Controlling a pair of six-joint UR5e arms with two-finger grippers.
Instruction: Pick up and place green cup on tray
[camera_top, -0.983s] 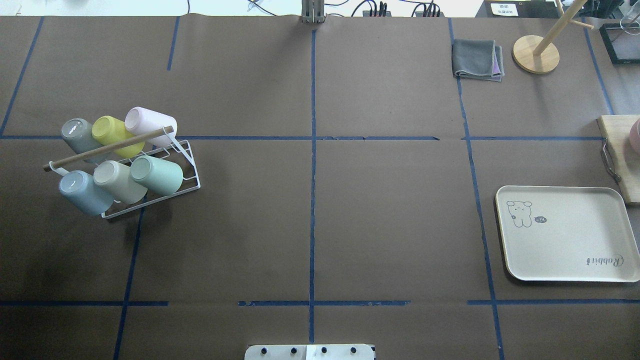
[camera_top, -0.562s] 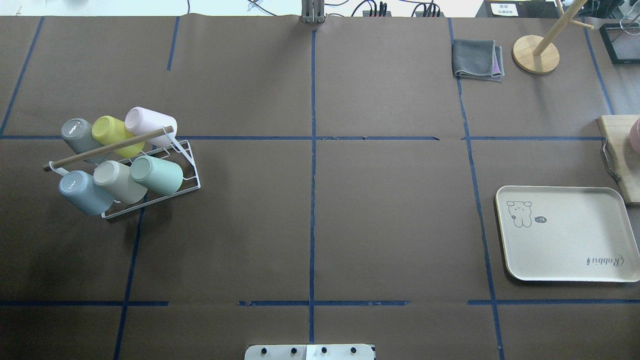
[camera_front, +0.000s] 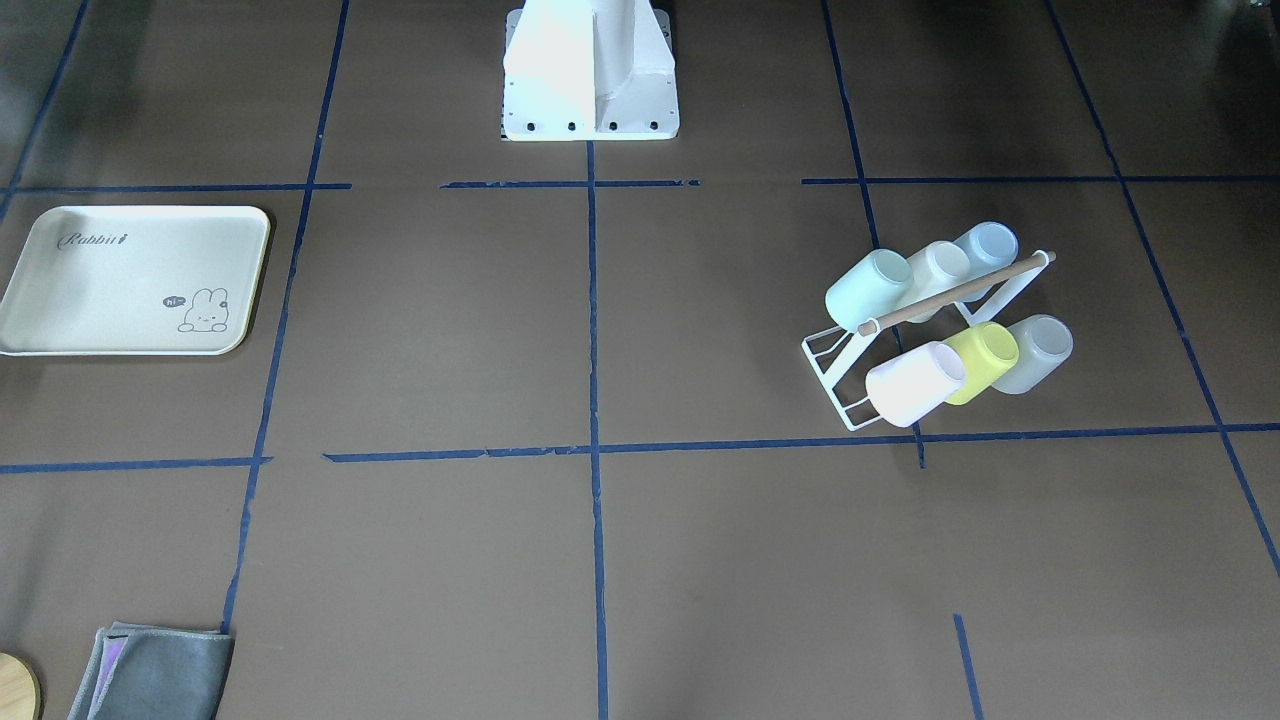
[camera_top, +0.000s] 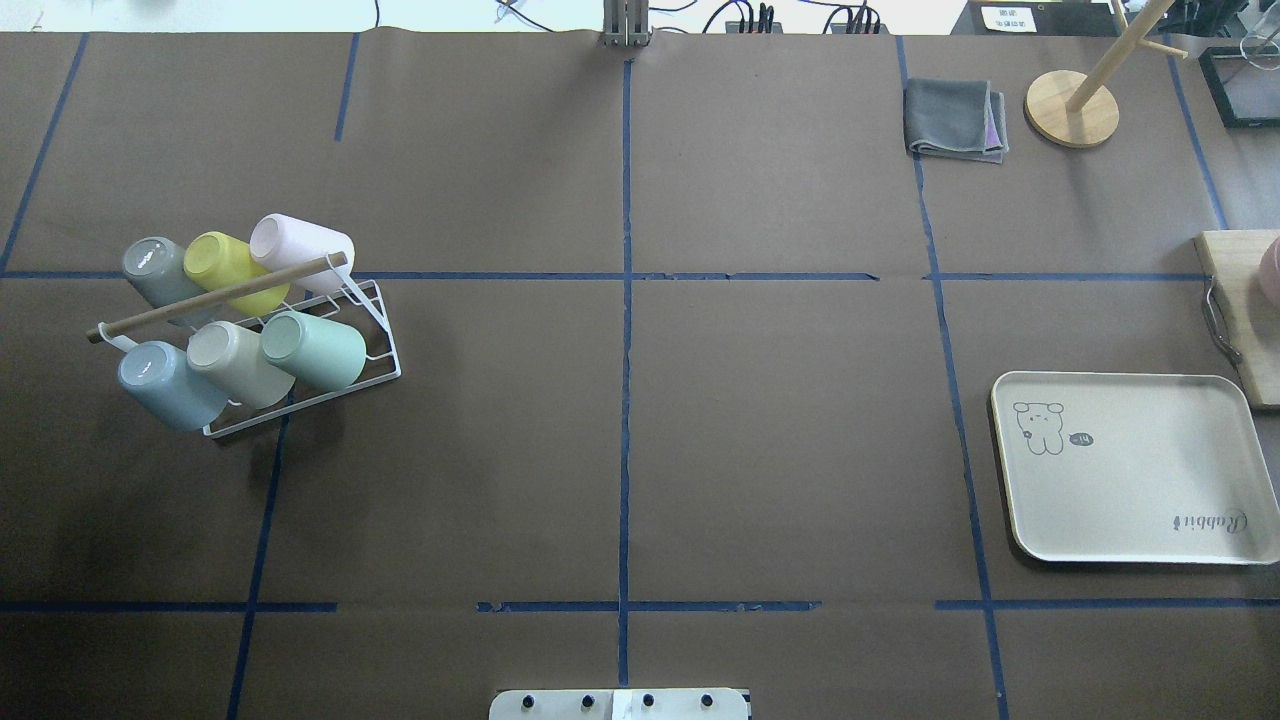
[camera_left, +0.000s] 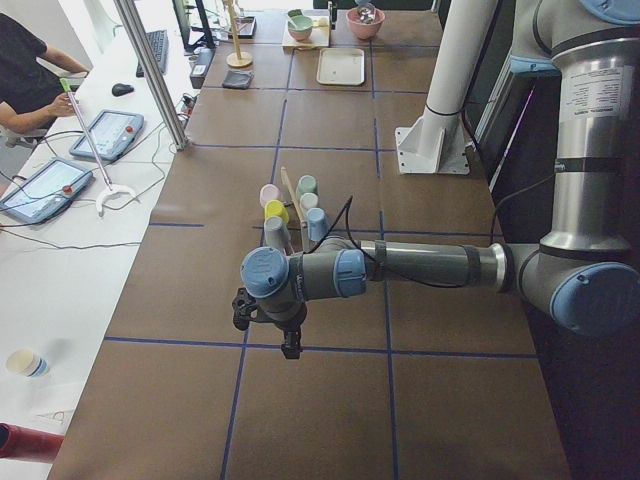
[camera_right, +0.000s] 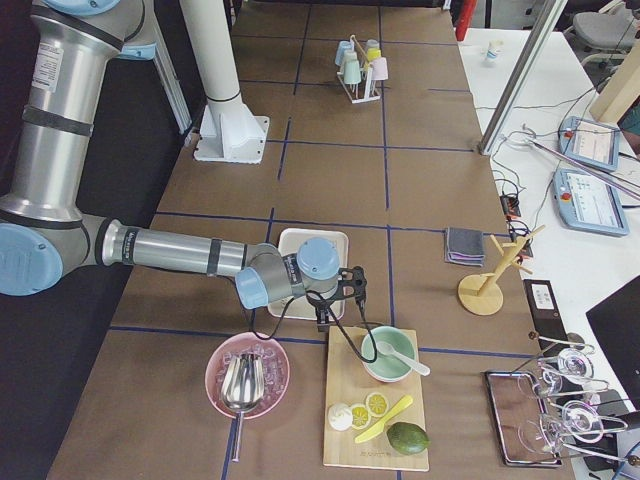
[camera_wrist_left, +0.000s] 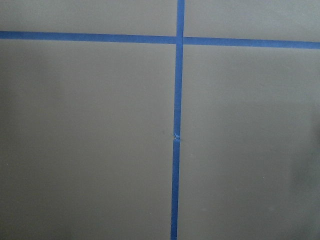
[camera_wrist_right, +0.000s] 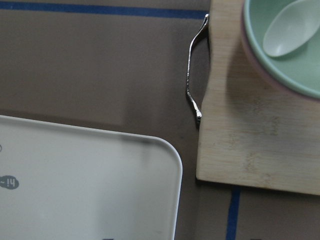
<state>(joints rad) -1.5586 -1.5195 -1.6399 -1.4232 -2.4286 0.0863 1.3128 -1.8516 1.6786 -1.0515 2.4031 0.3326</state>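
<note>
The green cup (camera_top: 312, 350) sits mouth-down and slanted on a peg of the white wire rack (camera_top: 385, 325), at the table's 9 o'clock in the overhead view. That is well apart from the tray (camera_top: 1130, 500) at 4 o'clock. Nothing is grasped yet, so the step in hand is the reach. The left gripper (camera_left: 290, 347) looks better placed for it. It should come in from the cup's 4 o'clock side and pinch across the wall. It should then draw the cup off along the peg's slant rather than straight up, clear of the beige cup (camera_top: 238, 362) just beside it at 9 o'clock and the wooden bar (camera_top: 215, 297) above. Only the side views show the arms. The left hangs over brown table paper short of the rack, and the right gripper (camera_right: 322, 320) hangs by the tray's edge near the bamboo board (camera_wrist_right: 250, 140). The fingers of both grippers are spread.
</note>
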